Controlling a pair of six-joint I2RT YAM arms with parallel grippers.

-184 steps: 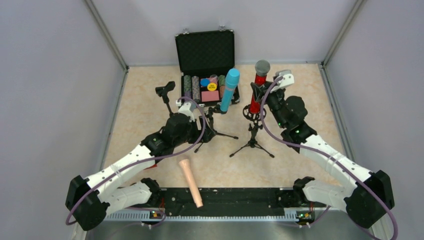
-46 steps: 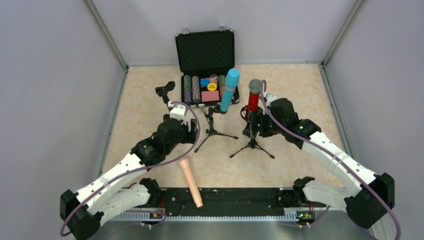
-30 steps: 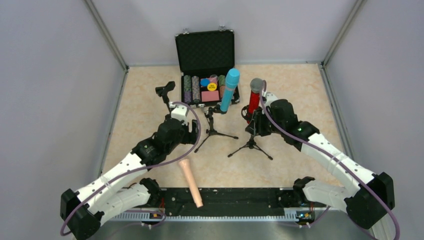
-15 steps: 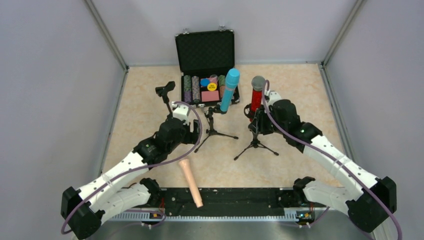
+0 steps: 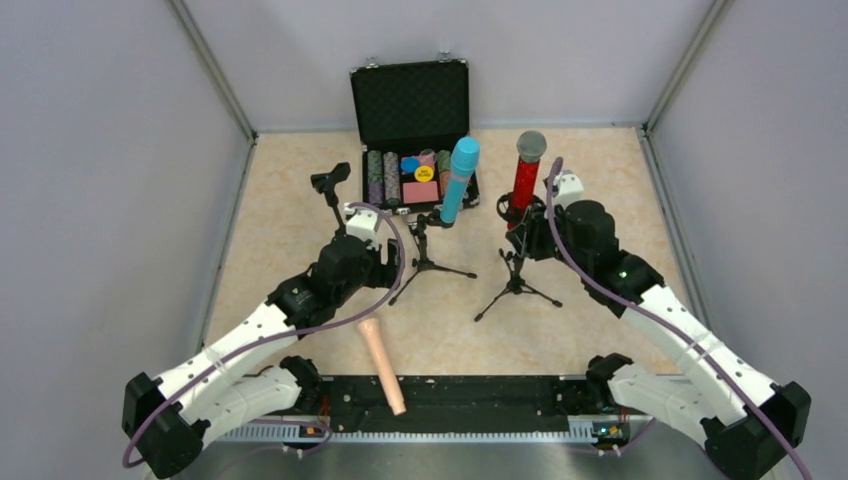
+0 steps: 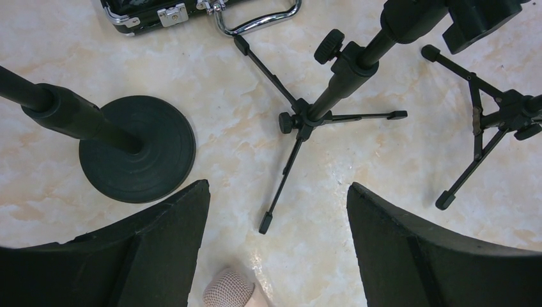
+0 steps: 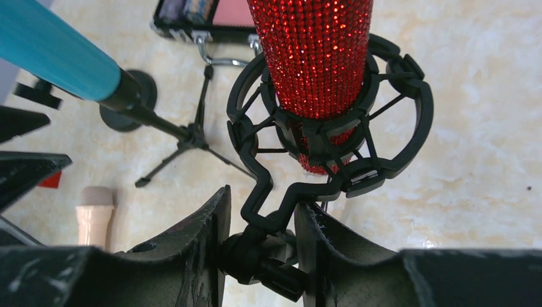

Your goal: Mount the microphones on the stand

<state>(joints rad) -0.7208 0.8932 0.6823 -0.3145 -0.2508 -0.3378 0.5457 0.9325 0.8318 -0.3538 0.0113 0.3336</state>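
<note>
On the table (image 5: 620, 180), the right tool (image 7: 259, 217) was grasping the stand (image 7: 417, 121) of the red microphone (image 7: 313, 51). The left tool (image 6: 278, 192) hung released.

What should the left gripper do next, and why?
Probably lower the open left gripper toward the beige mic and grab it. That mic lies loose on the table near its fingers, the blue mic and red mic already sit in stands, and a round-base stand is empty.

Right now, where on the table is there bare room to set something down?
Bare floor: far-left, between the round-base stand and the left wall; near-centre, between the beige microphone and the right tripod. Crowded from the case to the left tripod.
</note>
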